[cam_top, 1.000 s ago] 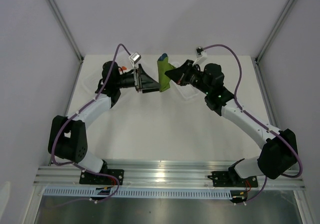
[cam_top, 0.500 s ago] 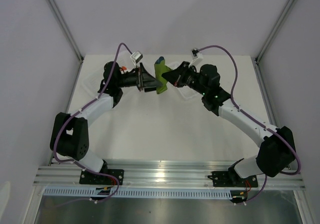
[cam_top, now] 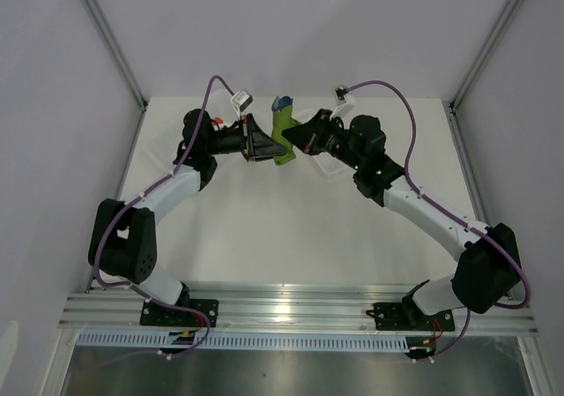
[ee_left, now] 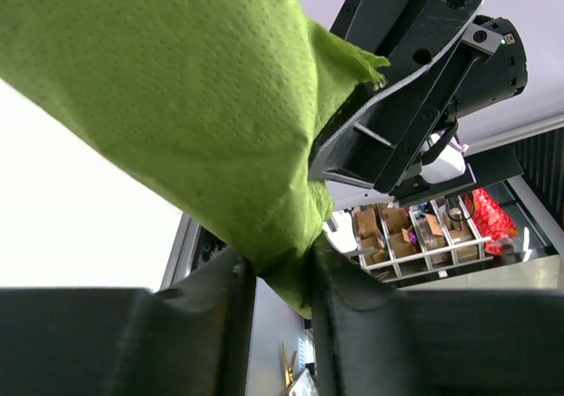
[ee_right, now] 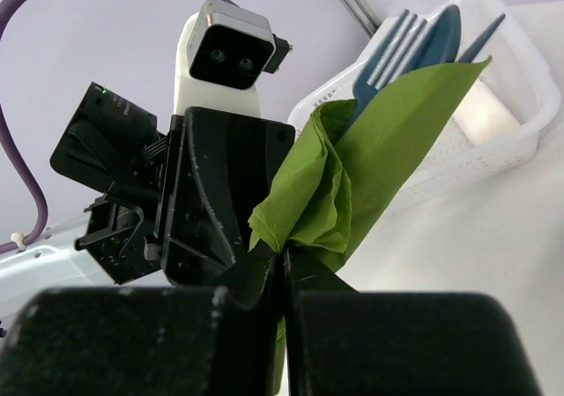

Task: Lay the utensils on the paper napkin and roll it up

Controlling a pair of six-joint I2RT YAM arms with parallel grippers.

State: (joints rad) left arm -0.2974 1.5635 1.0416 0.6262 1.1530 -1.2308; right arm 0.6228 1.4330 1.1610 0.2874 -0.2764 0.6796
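The olive-green paper napkin [cam_top: 281, 137] is rolled round the dark blue utensils [cam_top: 281, 105] and held up above the table between both arms. The blue fork tines and spoon tip stick out of its top in the right wrist view [ee_right: 414, 39]. My left gripper [cam_top: 268, 152] is closing on the napkin's lower end [ee_left: 282, 268]. My right gripper [cam_top: 298, 137] is shut on a bunched fold of the napkin [ee_right: 304, 211] from the other side. Most of the utensils are hidden inside the napkin.
A white plastic basket [ee_right: 502, 145] sits on the white table behind the bundle; its edge shows behind the right gripper in the top view [cam_top: 330, 168]. Grey walls close in the table on the left, right and back.
The bundle has shifted slightly left and away, and now stands more upright. My right gripper moved with it and kept its hold; my left gripper, open before, is now closing on it.
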